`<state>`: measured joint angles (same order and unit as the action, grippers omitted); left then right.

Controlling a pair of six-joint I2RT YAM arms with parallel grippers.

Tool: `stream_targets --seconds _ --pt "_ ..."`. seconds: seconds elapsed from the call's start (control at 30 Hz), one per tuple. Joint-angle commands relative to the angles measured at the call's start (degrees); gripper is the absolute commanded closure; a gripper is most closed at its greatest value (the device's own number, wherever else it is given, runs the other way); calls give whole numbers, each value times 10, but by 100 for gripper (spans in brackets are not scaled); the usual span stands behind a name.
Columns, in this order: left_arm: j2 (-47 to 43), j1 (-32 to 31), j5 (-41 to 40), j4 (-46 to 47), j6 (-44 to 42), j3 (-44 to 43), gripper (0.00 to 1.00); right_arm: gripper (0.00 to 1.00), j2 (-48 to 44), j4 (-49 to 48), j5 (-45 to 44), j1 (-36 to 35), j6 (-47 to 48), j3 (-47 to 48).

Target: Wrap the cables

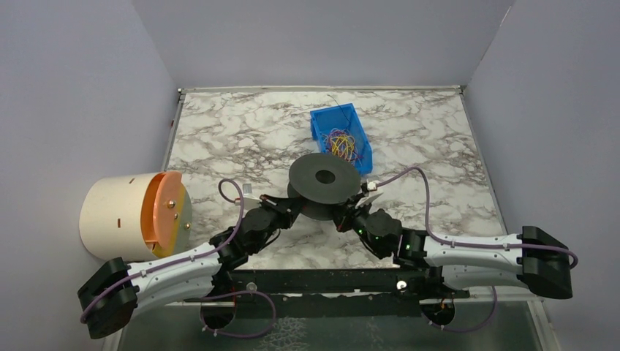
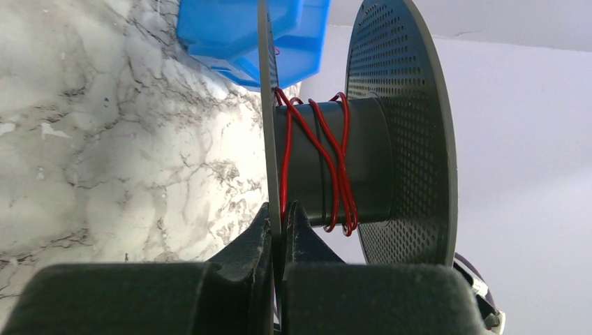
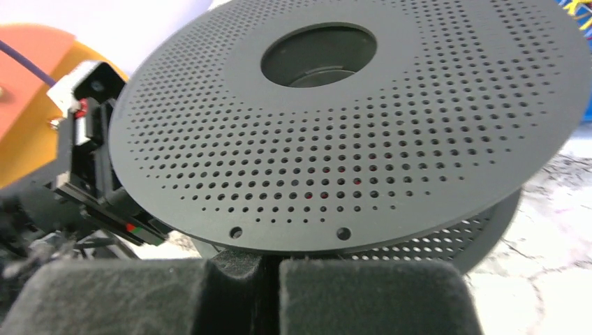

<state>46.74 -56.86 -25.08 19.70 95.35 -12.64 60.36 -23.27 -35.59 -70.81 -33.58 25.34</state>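
Note:
A black round spool (image 1: 324, 179) is held in the air above the middle of the table. A red cable (image 2: 328, 160) is wound several turns round its core, seen in the left wrist view. The other cables (image 1: 341, 143), a yellow, red and purple tangle, lie in a blue bin (image 1: 322, 121) behind the spool. My left gripper (image 1: 289, 208) is at the spool's left and is shut on the thin edge of one flange (image 2: 267, 105); it also shows in the left wrist view (image 2: 283, 213). My right gripper (image 1: 349, 216) is at the spool's right, jaws together under the perforated flange (image 3: 419, 105), tips hidden.
A cream cylinder with an orange lid (image 1: 164, 212) lies on its side at the table's left edge. The blue bin (image 2: 223, 35) sits just beyond the spool. Grey walls close in the table on three sides.

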Motion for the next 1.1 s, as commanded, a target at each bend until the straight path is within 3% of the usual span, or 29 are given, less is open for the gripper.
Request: stream_targets --seconds 0.0,0.17,0.83,1.07 --pt "8 -19 102 72 -36 4 100 99 15 -148 -1 9 -5 1" --pt "11 -19 122 93 -36 9 100 99 53 -214 28 9 13 16" --pt "-6 -19 155 170 -59 30 100 99 85 -247 54 9 49 36" --pt "-30 -17 135 170 -59 44 100 88 73 -197 61 9 37 41"
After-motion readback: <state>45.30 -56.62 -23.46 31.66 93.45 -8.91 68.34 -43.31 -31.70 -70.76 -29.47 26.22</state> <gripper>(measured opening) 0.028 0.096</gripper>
